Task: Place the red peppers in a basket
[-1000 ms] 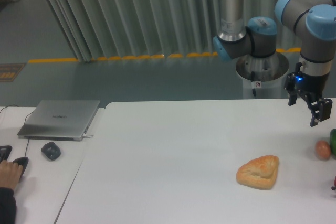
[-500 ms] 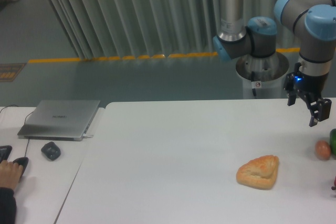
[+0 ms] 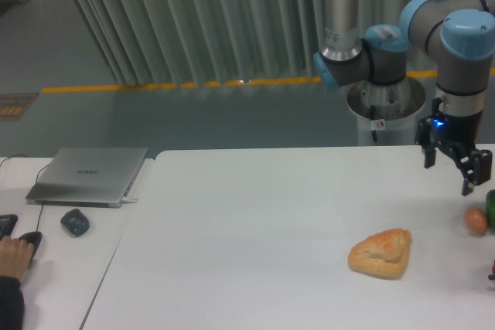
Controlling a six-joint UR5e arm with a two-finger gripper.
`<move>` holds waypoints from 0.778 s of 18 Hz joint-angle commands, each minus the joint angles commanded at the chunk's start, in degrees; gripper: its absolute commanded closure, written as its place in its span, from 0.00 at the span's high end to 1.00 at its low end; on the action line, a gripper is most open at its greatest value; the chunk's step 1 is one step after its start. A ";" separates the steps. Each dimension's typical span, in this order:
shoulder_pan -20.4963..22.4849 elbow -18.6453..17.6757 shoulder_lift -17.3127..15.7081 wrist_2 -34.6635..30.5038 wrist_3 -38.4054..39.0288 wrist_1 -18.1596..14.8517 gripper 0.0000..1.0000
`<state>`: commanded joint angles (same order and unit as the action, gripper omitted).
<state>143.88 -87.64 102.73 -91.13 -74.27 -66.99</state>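
The hand (image 3: pixel 450 171) is held released and empty above the table (image 3: pixel 255 229). The red peppers (image 3: pixel 492 270) are seen only as a sliver at the right frame edge, beyond the bread (image 3: pixel 380 253). A descent clear of the orange ball (image 3: pixel 476 220) is advised.

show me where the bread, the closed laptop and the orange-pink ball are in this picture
bread (image 3: pixel 380 253), fixed camera, middle of its crust.
laptop (image 3: pixel 89 175), fixed camera, centre of its closed lid.
orange-pink ball (image 3: pixel 476 220), fixed camera, middle of its visible face, near the right edge.
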 joint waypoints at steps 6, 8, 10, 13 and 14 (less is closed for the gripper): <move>0.96 1.59 5.01 -4.49 -0.53 2.83 1.00; 1.58 3.69 7.21 -4.58 -0.53 2.75 1.00; 1.84 4.14 8.35 -4.50 -0.53 2.83 1.00; 2.19 4.58 10.38 -4.93 -0.53 3.27 1.00; 2.37 4.49 10.47 -4.93 -0.53 3.27 1.00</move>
<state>146.25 -83.14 113.20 -96.06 -74.79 -63.72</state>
